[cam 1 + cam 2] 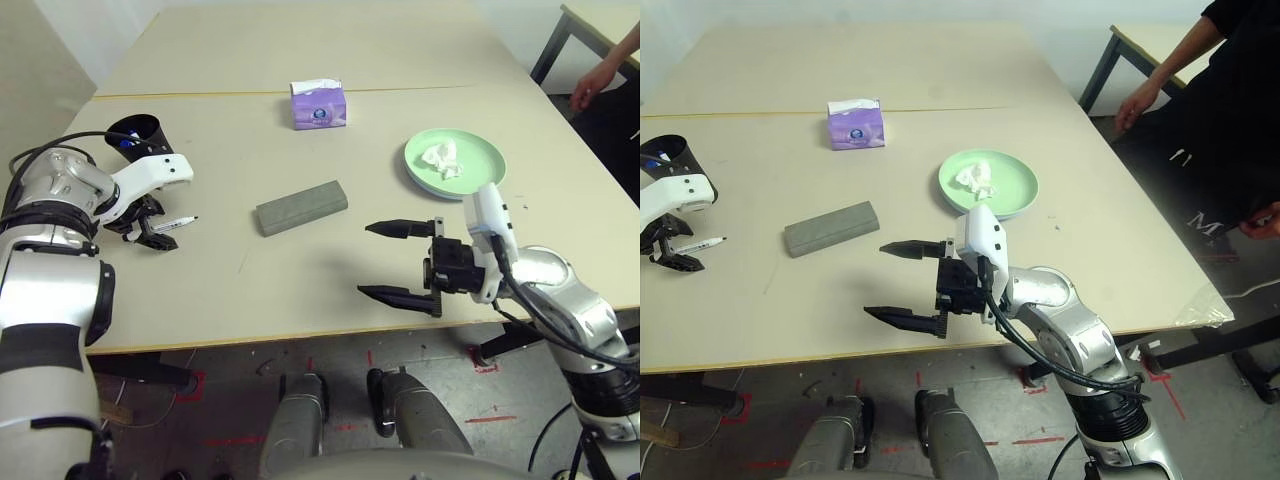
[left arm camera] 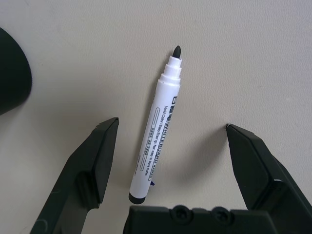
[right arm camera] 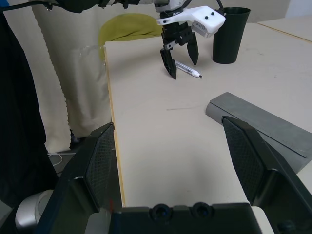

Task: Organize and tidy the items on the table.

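The left claw (image 2: 168,170), spread wide, straddles a white marker (image 2: 157,134) lying flat on the surface (image 1: 300,270) beside a black cup (image 1: 135,135). Closing off-centre could roll it away. The right claw (image 1: 400,262) hovers apart, empty.

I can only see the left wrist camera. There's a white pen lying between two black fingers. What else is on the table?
Observer: A grey glasses case lies near the middle of the table.
Operator: Is there anything to put the pen in?
Observer: Yes, a black cup stands just beyond the left gripper, which hangs open over the marker.
Operator: What is the other hand doing?
Observer: The right gripper is open and empty, held sideways above the near edge.
Operator: Any rubbish?
Observer: A crumpled tissue sits on a light-green plate, with a purple tissue box further back.
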`<action>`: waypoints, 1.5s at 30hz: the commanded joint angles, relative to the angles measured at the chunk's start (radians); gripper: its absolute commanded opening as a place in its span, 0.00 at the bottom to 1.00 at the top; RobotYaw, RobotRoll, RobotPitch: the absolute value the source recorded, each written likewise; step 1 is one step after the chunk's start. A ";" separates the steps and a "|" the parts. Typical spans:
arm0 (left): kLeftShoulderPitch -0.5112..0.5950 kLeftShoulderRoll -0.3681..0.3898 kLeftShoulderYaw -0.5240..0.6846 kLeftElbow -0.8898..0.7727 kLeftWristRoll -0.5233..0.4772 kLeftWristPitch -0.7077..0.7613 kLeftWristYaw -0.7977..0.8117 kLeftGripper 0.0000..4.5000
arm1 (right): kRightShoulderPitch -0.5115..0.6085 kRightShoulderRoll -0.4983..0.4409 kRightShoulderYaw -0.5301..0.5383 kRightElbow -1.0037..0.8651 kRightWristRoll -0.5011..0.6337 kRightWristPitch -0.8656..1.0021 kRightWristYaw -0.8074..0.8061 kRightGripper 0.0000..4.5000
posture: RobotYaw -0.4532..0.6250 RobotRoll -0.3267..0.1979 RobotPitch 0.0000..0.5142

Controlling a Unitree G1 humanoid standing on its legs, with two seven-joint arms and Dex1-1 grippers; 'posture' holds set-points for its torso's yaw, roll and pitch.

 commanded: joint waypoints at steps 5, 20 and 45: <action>0.013 -0.003 -0.031 0.015 0.028 -0.027 0.002 0.86 | -0.012 0.002 0.009 -0.005 0.002 0.002 0.001 1.00 | 0.29 0.62 0.37; -0.015 -0.008 -0.034 0.016 0.023 -0.039 -0.019 0.06 | -0.016 -0.002 0.002 -0.009 0.000 0.001 -0.008 1.00 | 0.29 0.62 0.35; -0.166 0.079 0.348 -0.032 -0.404 0.134 -0.321 0.06 | -0.033 0.086 -0.073 0.126 0.046 -0.023 -0.056 1.00 | 0.35 0.62 0.31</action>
